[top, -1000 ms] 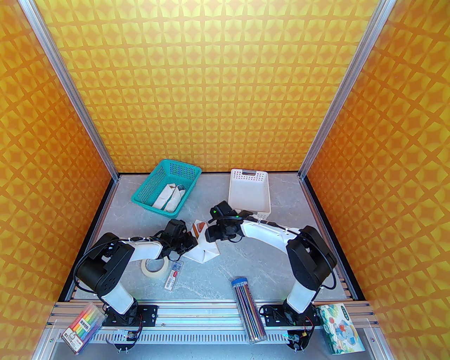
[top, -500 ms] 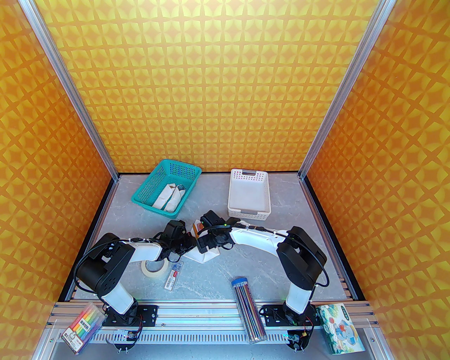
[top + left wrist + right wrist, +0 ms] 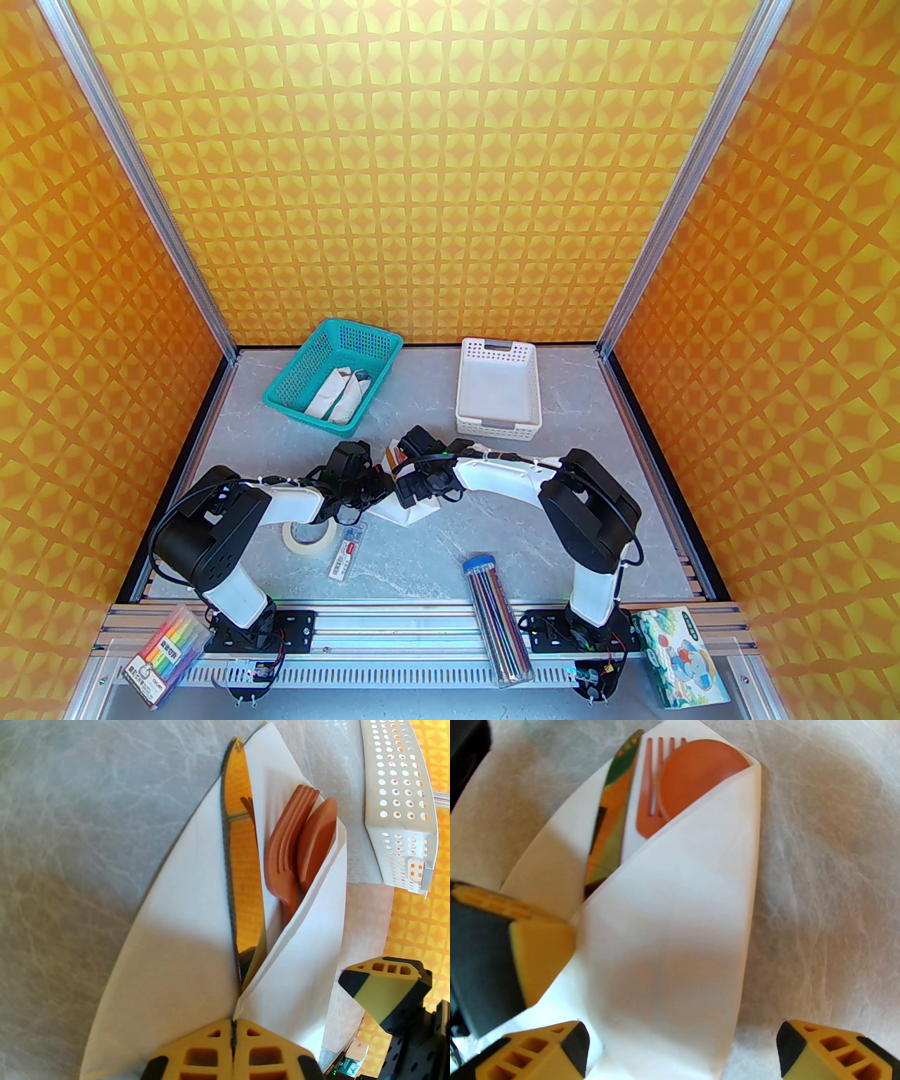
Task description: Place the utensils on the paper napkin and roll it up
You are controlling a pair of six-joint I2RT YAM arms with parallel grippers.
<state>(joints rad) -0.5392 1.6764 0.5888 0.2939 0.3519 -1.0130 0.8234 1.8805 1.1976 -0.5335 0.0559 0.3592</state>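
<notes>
The paper napkin (image 3: 668, 931) lies on the grey table with its right flap folded over the utensils. Out of the fold stick the knife (image 3: 611, 825), the orange fork (image 3: 647, 804) and the reddish-brown spoon (image 3: 696, 772). My left gripper (image 3: 233, 1026) is shut. Its tips rest on the napkin (image 3: 175, 948) where the flap's edge ends, beside the knife (image 3: 242, 860). Whether paper is pinched between them I cannot tell. My right gripper (image 3: 682, 1050) is open and straddles the folded napkin's near end. From above, both grippers (image 3: 385, 489) (image 3: 411, 496) meet over the napkin (image 3: 411, 513).
A teal basket (image 3: 330, 380) with white rolled bundles stands at the back left. A white slotted tray (image 3: 498, 346) stands right behind the napkin. A tape roll (image 3: 309, 536), a small pack (image 3: 349, 552) and a pencil tube (image 3: 496, 619) lie nearer the bases.
My right arm has swung left and brought its gripper further over the napkin, close to the left gripper. The left arm has stayed where it was.
</notes>
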